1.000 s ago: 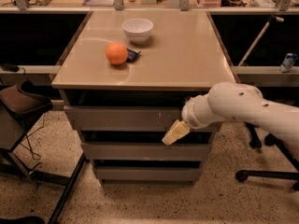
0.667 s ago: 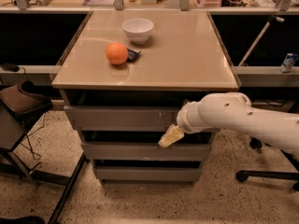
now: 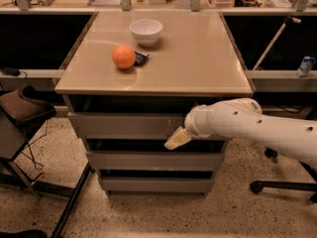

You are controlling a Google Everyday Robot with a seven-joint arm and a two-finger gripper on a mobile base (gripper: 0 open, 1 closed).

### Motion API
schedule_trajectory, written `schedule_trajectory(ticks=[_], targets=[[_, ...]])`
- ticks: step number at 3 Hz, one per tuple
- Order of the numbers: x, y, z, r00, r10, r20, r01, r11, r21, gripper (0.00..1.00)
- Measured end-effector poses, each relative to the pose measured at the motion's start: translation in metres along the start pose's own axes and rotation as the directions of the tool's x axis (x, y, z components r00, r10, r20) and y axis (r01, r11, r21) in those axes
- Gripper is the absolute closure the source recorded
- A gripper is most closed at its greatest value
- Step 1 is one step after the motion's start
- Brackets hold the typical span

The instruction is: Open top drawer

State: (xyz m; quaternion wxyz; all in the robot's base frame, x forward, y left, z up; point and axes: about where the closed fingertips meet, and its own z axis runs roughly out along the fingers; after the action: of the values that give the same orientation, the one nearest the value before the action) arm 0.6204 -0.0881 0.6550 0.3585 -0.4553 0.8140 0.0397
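Camera view: the robot's white arm [image 3: 252, 127] reaches in from the right across the front of a tan-topped cabinet, its cream-coloured gripper [image 3: 176, 139] angled down and to the left. The gripper lies against the lower edge of the top drawer [image 3: 119, 125], right of the drawer's centre. Whether the gripper is open or closed cannot be told from here, and nothing can be seen in its hold.

The top drawer's grey, handleless front runs to the left of and behind the gripper, with a dark gap showing above it under the tabletop [image 3: 198, 58]. Just below the gripper sits the middle drawer [image 3: 148, 160], and below that the bottom drawer [image 3: 148, 184].

Up and to the left of the gripper, on the tabletop, an orange [image 3: 124, 56] rests touching a small dark packet [image 3: 141, 58]. A white bowl [image 3: 145, 31] stands farther back, near them.

Far left of the gripper is a brown-seated chair [image 3: 22, 108]. Down to the gripper's right, a black office-chair base [image 3: 282, 183] stands on the speckled floor [image 3: 148, 214].
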Motion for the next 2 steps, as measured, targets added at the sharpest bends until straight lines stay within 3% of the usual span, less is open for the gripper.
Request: schedule_trajectory(ticks=[1,2], targets=[[0.0050,0.0017,0.0195,1.000,-0.008,-0.030,0.008,0.9998,-0.020,0.00],[0.0050,0.0017,0.0195,1.000,-0.008,-0.030,0.008,0.9998,-0.020,0.00]])
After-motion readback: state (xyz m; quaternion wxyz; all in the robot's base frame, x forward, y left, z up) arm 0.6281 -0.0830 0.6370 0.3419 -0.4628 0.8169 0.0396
